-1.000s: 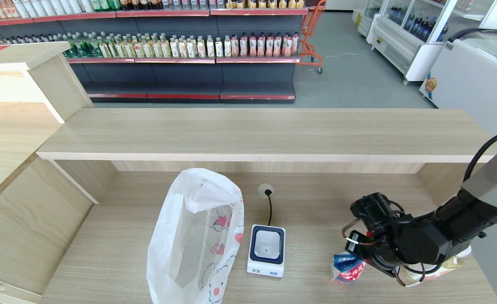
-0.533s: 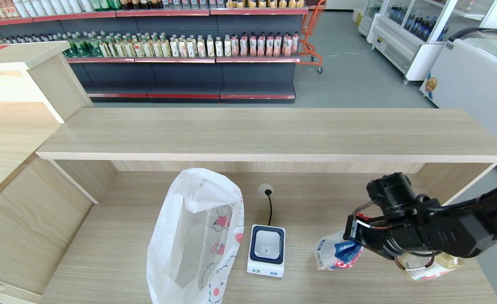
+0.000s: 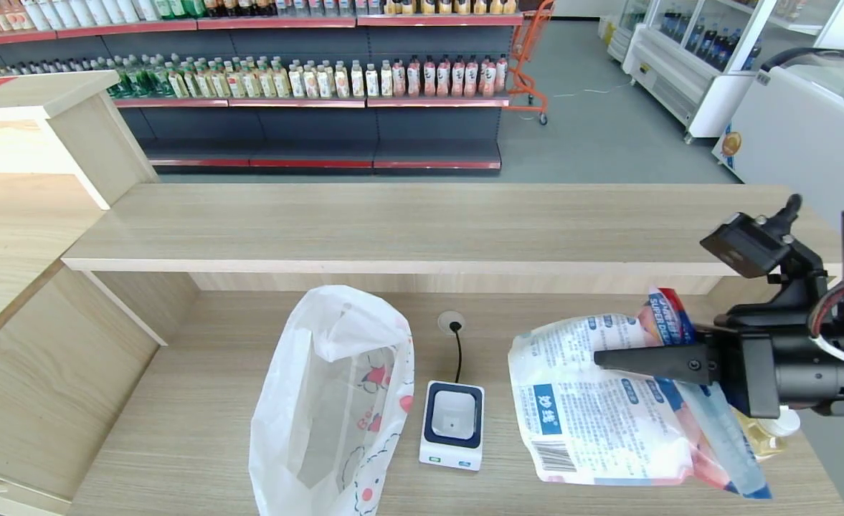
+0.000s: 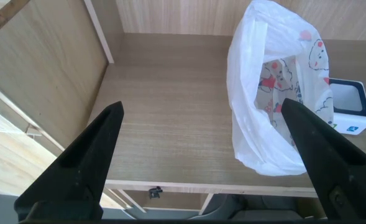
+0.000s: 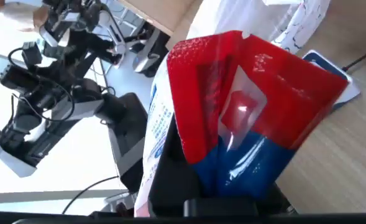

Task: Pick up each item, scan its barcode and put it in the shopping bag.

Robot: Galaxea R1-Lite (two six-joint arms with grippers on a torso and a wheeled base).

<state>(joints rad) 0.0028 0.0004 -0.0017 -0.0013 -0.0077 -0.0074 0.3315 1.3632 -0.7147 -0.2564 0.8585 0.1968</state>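
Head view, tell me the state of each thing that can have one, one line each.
shopping bag: upright on the counter, mouth open.
scanner: flat on the counter, window up, cable plugged in.
packet: held above the counter, barcode facing up.
right pincer: shut on the packet.
left pincer: open, empty.

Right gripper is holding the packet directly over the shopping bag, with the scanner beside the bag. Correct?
No. The right gripper holds the packet on the far side of the scanner from the shopping bag, not over it; the scanner does sit beside the bag. The head view shows this.
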